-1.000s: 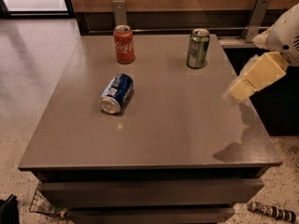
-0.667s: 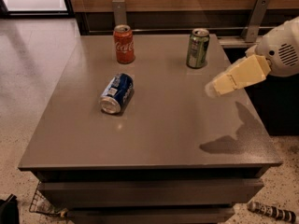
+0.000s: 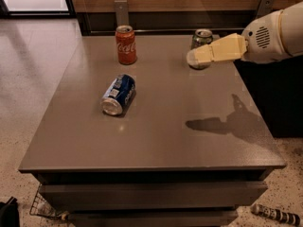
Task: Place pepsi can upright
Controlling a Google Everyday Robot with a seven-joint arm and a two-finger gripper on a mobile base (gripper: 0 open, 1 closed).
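Note:
The pepsi can (image 3: 119, 94), dark blue with a white label patch and silver ends, lies on its side on the grey table (image 3: 156, 141), left of centre, one silver end facing the front. My gripper (image 3: 194, 56) reaches in from the right at the end of a white arm, held above the table's back right part. It is well to the right of the pepsi can and holds nothing.
A red Coca-Cola can (image 3: 126, 44) stands upright at the back, behind the pepsi can. A green can (image 3: 202, 38) stands upright at the back right, partly hidden behind my gripper. The arm's shadow falls on the table's right side.
My gripper has moved left and back, from beyond the table's right edge to above its back right part, in front of the green can. The cans have not moved.

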